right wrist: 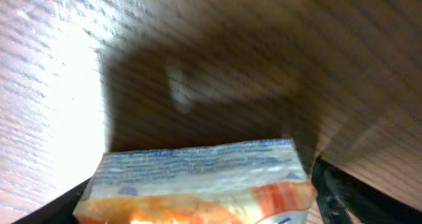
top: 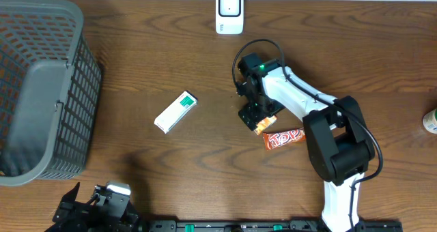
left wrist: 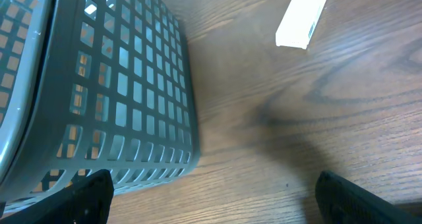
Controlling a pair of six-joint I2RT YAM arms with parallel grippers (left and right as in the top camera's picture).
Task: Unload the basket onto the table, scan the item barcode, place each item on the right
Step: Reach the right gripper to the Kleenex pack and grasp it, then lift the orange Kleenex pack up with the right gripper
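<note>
Reaching in from 5 o'clock, the right arm bends over the middle of the wooden table (top: 171, 48). The right gripper (top: 258, 117) is down on a small orange-and-white packet (top: 265, 127), which lies flat just off centre toward 3 o'clock. Seen from the wrist, its dark fingers (right wrist: 346, 197) stand wide on either side of the packet, close against its ends. I cannot tell whether they pinch it.

A red bar (top: 284, 138) lies just beside the packet at its 4 o'clock. The white scanner (top: 229, 11) stands at the table's 12 o'clock edge, well apart from the packet. A white-and-green box (top: 175, 112) lies left of centre, and a grey basket (top: 75, 68) fills the 9 o'clock side.

The left gripper (left wrist: 211, 201) hangs at 7 o'clock with its jaws wide and nothing between them.
</note>
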